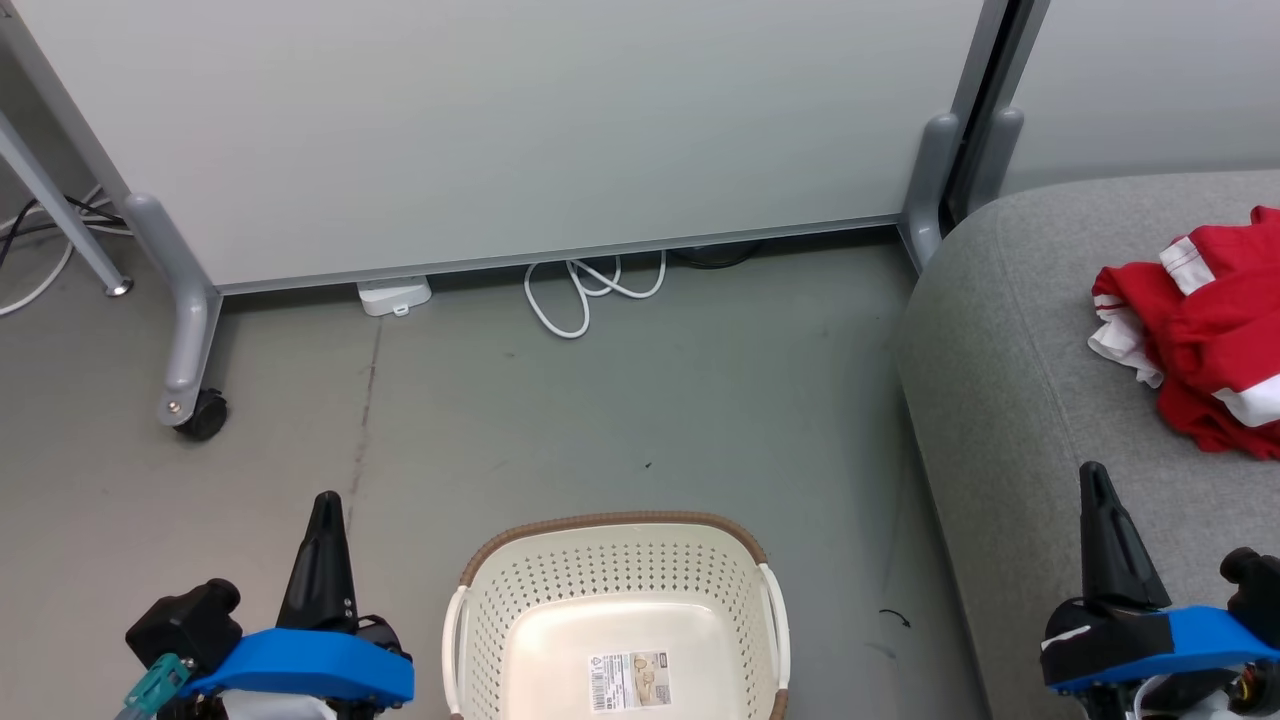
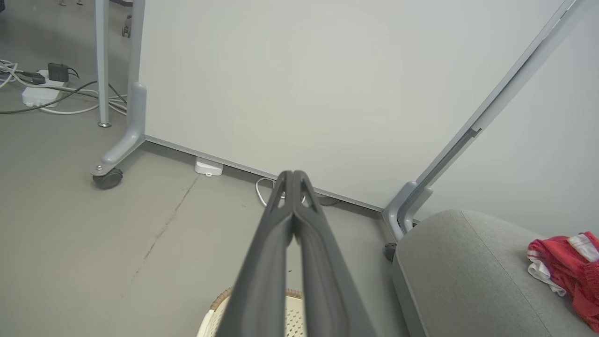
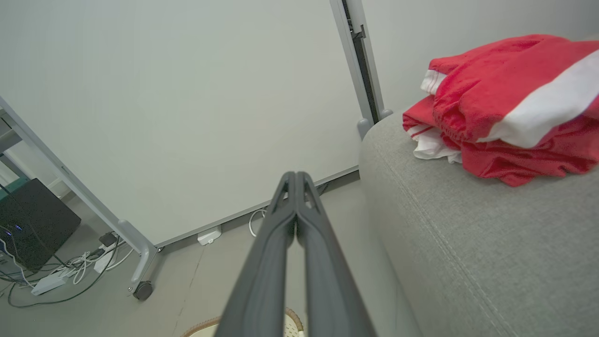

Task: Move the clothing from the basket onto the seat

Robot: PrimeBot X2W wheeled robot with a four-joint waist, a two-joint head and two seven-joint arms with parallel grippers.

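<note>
The red clothing with white stripes (image 1: pixel 1205 340) lies bunched on the grey seat (image 1: pixel 1010 400) at the right, also seen in the left wrist view (image 2: pixel 566 269) and the right wrist view (image 3: pixel 505 107). The cream basket (image 1: pixel 615 620) with a brown rim stands on the floor at bottom centre; a paper label lies on its bare bottom. My left gripper (image 1: pixel 327 505) is shut, left of the basket, holding nothing. My right gripper (image 1: pixel 1093 478) is shut over the seat's front part, short of the clothing, holding nothing. Both wrist views show the fingertips pressed together (image 2: pixel 291 177) (image 3: pixel 295 177).
A white partition panel (image 1: pixel 500 130) on grey castor legs (image 1: pixel 190 390) stands behind the floor space. A looped white cable (image 1: pixel 580 295) and a small white box (image 1: pixel 394 296) lie at its base. More cables and a power strip (image 2: pixel 37 91) lie far left.
</note>
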